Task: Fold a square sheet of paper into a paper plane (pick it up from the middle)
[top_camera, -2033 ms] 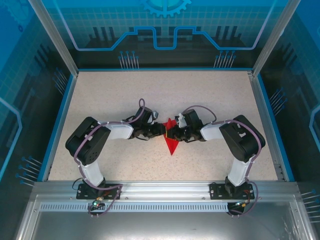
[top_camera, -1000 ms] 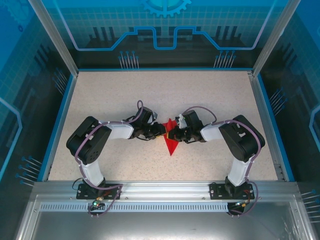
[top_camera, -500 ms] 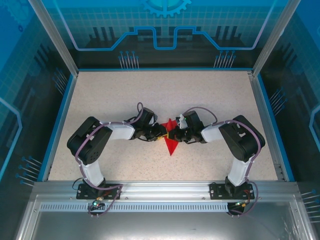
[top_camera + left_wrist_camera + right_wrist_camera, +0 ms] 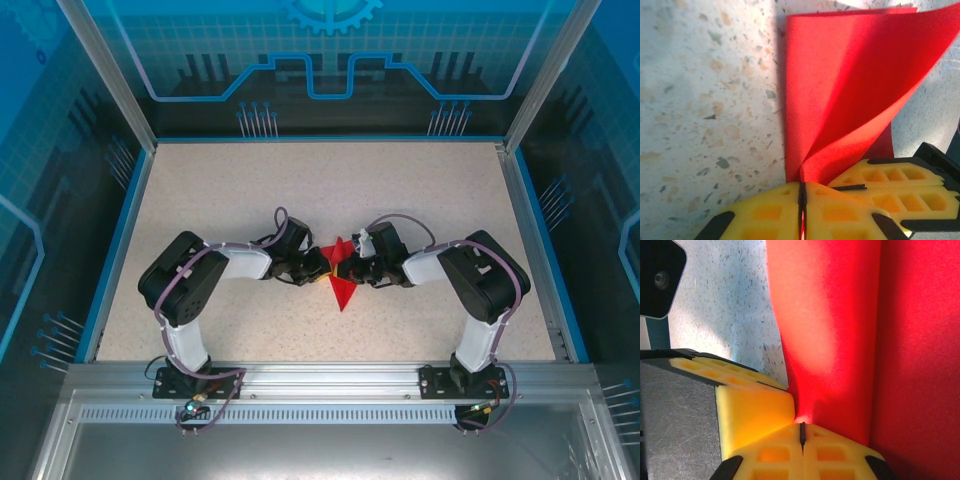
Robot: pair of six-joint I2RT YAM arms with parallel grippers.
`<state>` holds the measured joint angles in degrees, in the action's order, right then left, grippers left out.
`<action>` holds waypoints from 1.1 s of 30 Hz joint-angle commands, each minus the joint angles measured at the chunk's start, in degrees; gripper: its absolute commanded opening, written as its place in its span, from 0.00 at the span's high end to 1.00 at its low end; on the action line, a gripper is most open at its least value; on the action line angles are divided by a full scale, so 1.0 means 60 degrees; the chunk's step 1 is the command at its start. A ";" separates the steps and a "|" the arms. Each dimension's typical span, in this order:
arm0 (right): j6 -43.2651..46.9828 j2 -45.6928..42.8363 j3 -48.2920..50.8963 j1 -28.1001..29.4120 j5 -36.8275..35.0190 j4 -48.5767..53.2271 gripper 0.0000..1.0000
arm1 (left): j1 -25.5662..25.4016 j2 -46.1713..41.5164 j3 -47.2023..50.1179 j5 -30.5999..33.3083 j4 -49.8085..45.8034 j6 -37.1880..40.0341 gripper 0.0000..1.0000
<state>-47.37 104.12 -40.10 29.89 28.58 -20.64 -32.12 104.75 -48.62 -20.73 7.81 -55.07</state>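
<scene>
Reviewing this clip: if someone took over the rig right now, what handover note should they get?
Left gripper: shut, pinching the red paper; the flap above its pads curls up, not pressed flat.
Right gripper: shut on the same paper from the other side.
Paper: middle of the table, between the two grippers, pointed tip toward the arm bases.
Done: sheet gripped and creased into a pointed shape.
Left: probably flatten the raised flap, finish the remaining folds, then release.
</scene>
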 commanded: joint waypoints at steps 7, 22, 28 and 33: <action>0.0053 -0.0063 0.0224 -0.0062 -0.0103 0.0765 1.00 | -0.0033 0.0068 -0.0263 0.0334 -0.0713 0.0411 0.99; 0.0584 -0.1859 0.0575 -0.0163 -0.0237 0.1899 0.94 | 0.0088 0.0193 -0.0061 0.0556 -0.0951 0.0886 1.00; 0.0645 -0.2031 0.0788 -0.0091 -0.0297 0.2427 0.96 | 0.0171 0.0193 0.0092 0.0599 -0.0951 0.0987 1.00; 0.0647 -0.1954 0.0825 0.0054 -0.0222 0.2329 0.98 | 0.0199 0.0307 0.0164 0.0595 -0.0881 0.0999 1.00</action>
<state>-44.51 92.99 -35.40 29.65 27.03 -7.88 -31.66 104.75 -49.36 -19.90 6.24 -50.61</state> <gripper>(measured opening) 0.045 0.045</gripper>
